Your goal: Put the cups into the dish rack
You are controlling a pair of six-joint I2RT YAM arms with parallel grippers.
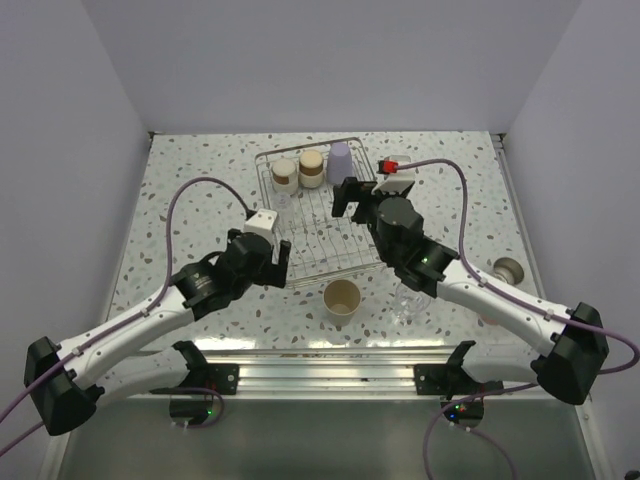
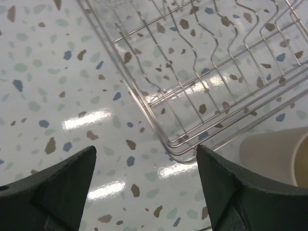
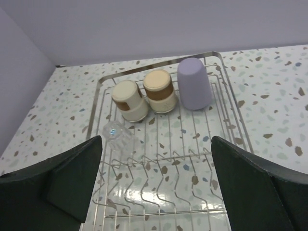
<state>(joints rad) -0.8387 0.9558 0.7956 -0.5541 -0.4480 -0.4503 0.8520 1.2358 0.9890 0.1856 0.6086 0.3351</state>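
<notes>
my left pincer: spread wide with nothing between the fingers. It hangs over the speckled table, just beside the near left corner of the dish rack.
dish rack: a shallow basket of silver wire, lying flat in the middle of the table, toward the far side.
cream cup: in the far left part of the rack, with a brown band around it, leftmost of a row of three.
clear glass: inside the rack, just on my side of the cream cup and close to the left rim. I cannot tell which way up it stands.
tan-topped cup: middle of the row, close against the cream cup, also brown-banded.
lavender cup: mouth down at the right end of the row, just beside the tan-topped cup.
beige tumbler: upright, mouth up, on the table outside the rack, near its front edge.
my right pincer: fully spread and empty, above the near half of the rack, facing the row of cups.
second clear glass: on the table right of the tumbler, partly hidden under my right arm.
small cup: greyish with a tan end, at the far right of the table, well apart from the rack.
</notes>
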